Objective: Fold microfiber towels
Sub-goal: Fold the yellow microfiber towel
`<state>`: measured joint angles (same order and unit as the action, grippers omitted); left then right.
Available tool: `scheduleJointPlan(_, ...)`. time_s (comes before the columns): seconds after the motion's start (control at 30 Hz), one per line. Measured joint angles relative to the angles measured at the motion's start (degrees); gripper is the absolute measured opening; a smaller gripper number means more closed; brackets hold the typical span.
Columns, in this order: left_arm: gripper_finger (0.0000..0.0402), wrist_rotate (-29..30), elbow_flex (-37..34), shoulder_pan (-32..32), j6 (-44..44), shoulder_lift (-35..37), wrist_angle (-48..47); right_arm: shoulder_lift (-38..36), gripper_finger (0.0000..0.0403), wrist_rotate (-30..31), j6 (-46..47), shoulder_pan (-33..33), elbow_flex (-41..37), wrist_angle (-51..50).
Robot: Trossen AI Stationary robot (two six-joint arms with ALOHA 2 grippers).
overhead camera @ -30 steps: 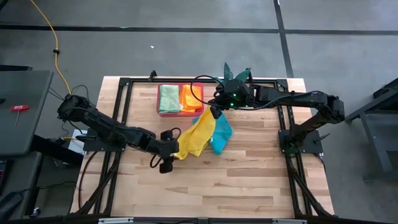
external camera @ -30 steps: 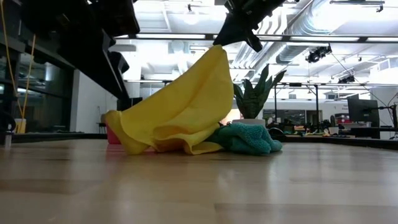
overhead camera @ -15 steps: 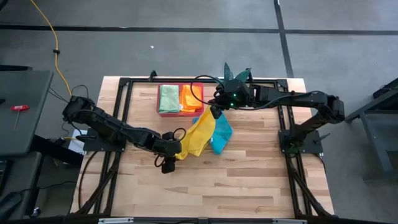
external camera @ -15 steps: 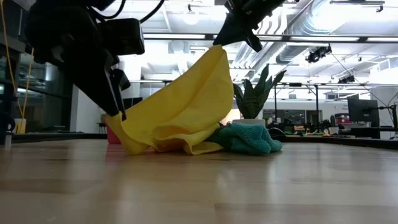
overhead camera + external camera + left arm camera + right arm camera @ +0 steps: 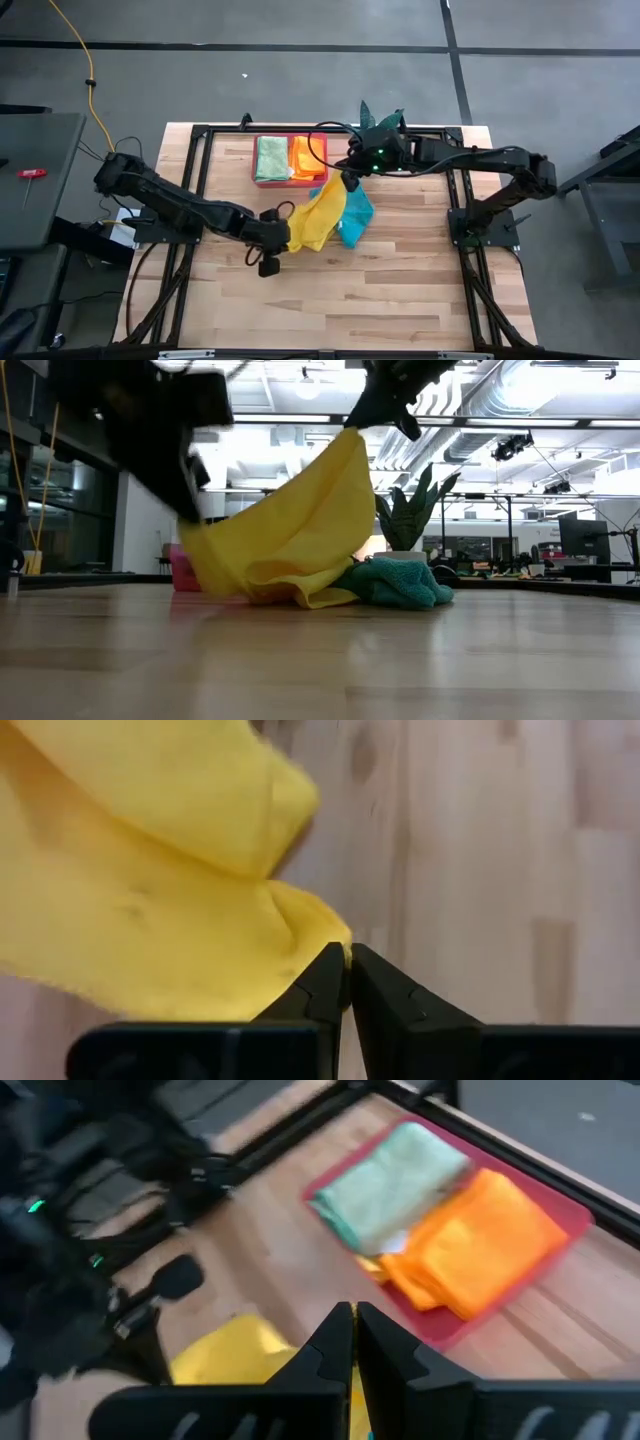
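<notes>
Your left pincer (image 5: 283, 231) sits low over the middle of the counter (image 5: 400, 290), pinched tight on the near left corner of the yellow towel (image 5: 316, 220); in the left wrist view its two dark fingers (image 5: 322, 982) meet with the yellow edge caught right at their tips. Your right pincer (image 5: 347, 181) is up off the counter near the tray, also clamped on that same yellow towel at its opposite, far corner. From the low view you can see the cloth (image 5: 290, 535) hanging in a slope from that high corner down to the left side, its bottom fold bunched on the wood.

The teal towel (image 5: 354, 216) lies crumpled on the counter just beside the yellow one, on its right, partly under it; in the low view it shows as a rumpled heap (image 5: 400, 584) touching the yellow folds.

The pink tray (image 5: 258, 181) stands at the far side of the counter, left of your right pincer. Inside it you have the light green towel (image 5: 270, 157) folded on the left and the orange towel (image 5: 305, 156) folded on the right, side by side and touching. A bit of another yellow cloth (image 5: 371, 1265) peeks out between them in the right wrist view.

A potted plant (image 5: 412, 510) stands at the counter's far edge
</notes>
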<state>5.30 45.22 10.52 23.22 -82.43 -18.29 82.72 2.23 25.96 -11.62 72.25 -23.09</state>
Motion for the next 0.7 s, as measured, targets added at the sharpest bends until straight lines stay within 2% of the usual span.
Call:
scheduleJointPlan(0.4, 0.0001, 3.5, 14.7, -5.3, -8.6, 21.5, -25.4, -11.3, 0.0, -14.0, -4.4, 1.1, 0.0, -2.4)
scheduleJointPlan(0.57, 0.0001, 4.4, 23.1, -9.8, -12.5, 24.4, -32.9, -13.6, 0.0, -18.7, -4.4, 2.0, 0.1, -2.5)
scheduleJointPlan(0.7, 0.0, 4.4, 28.9, -13.0, -18.0, 24.6, -35.2, -13.9, 0.0, -19.3, -6.8, 2.4, 3.3, -5.3)
